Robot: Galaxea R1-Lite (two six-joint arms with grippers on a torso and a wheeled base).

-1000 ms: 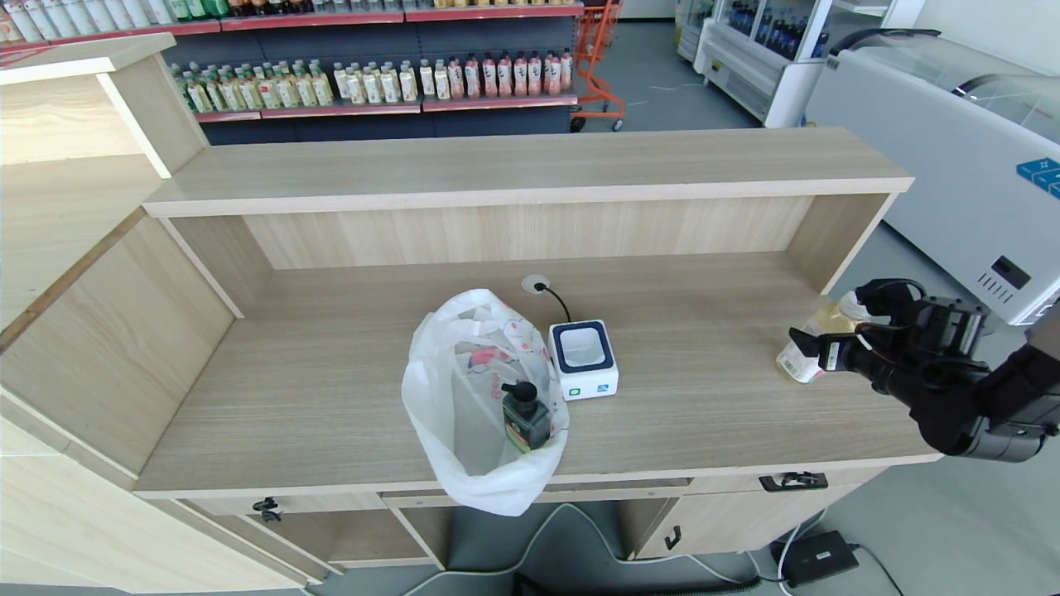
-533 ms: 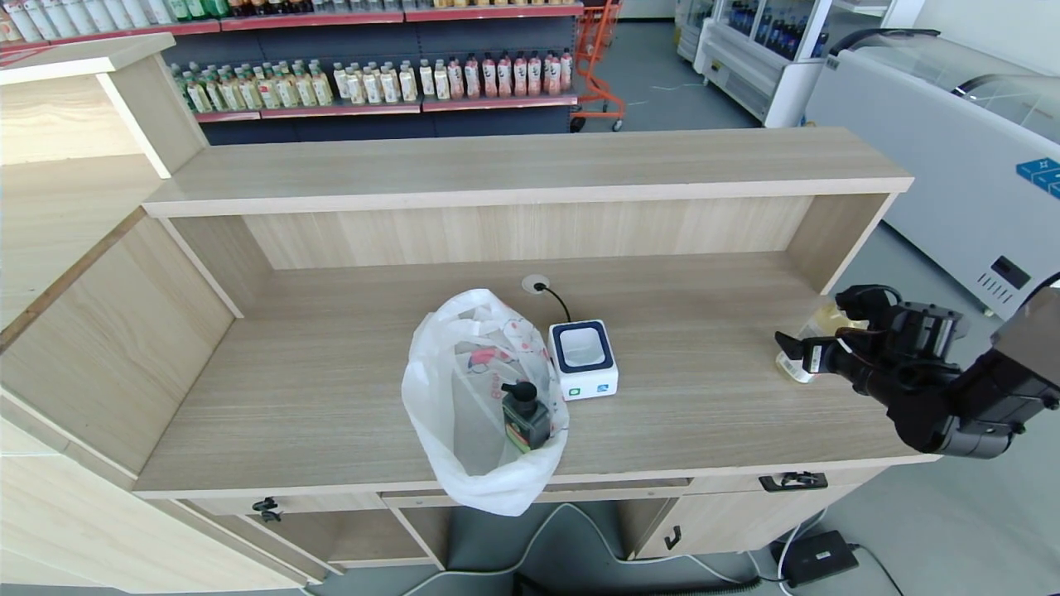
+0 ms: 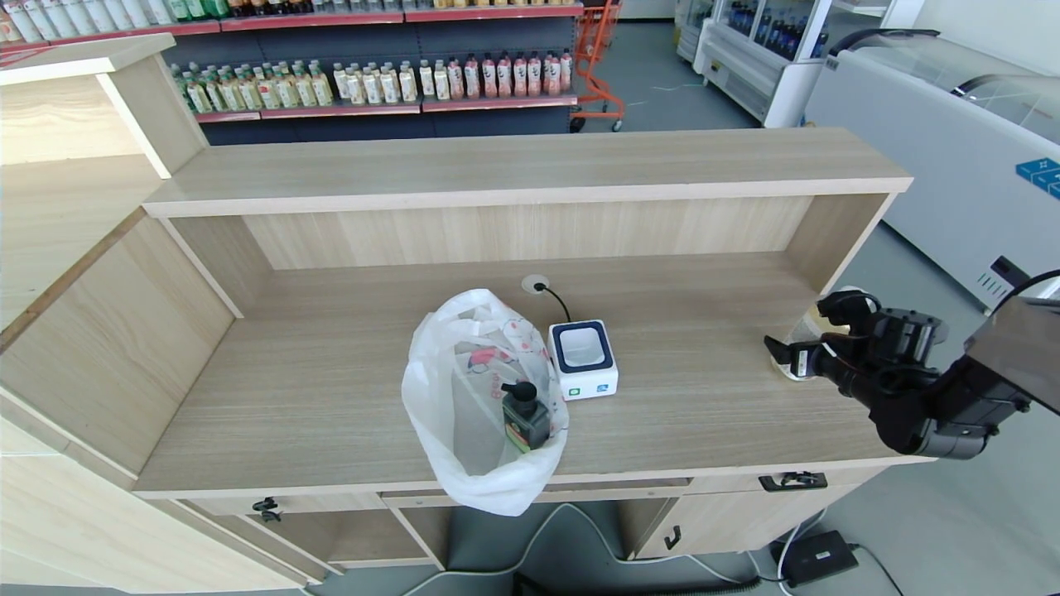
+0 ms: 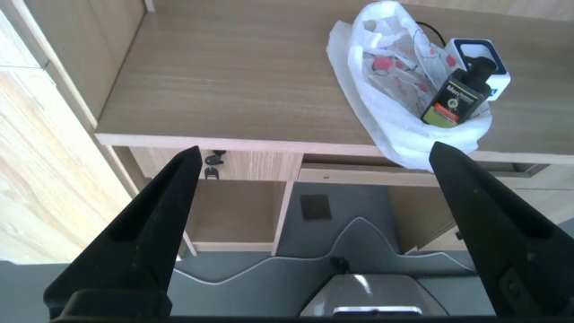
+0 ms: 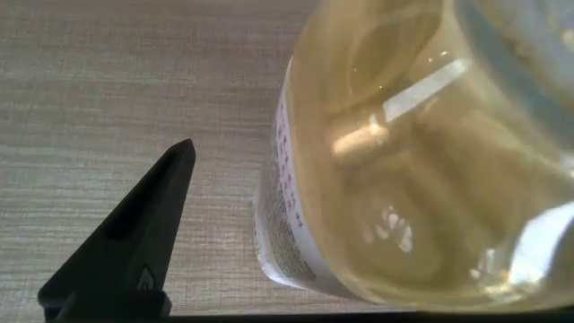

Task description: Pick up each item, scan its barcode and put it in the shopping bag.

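The right gripper's (image 3: 802, 331) fingers stand apart on either side of a clear bottle (image 5: 404, 161) of yellowish liquid and are not closed on it. In the right wrist view one dark finger (image 5: 126, 251) sits just beside the bottle's labelled wall, with a strip of desk (image 3: 704, 414) showing between them. The other finger is hidden behind the bottle, so I cannot tell whether it touches. The bottle seems to stand upright near the desk's right end, close to the side wall of the raised surround.

The left gripper (image 4: 314, 152) has its fingers spread wide with nothing between them. It hangs off the near side of the desk, well apart from the task's things.

Near the middle of the desk, at the front edge, the white shopping bag (image 3: 447, 397) stands open, its lower part sagging over the edge. A dark pump bottle (image 3: 523, 420) with a black pump head leans inside it. Just beside the bag, on the robot's right, sits the barcode scanner (image 3: 582, 356), a white box with a dark-framed window facing up. A black cable (image 3: 556, 300) runs from it to a round hole in the desk behind. The clear bottle is well apart from both, farther to the right.
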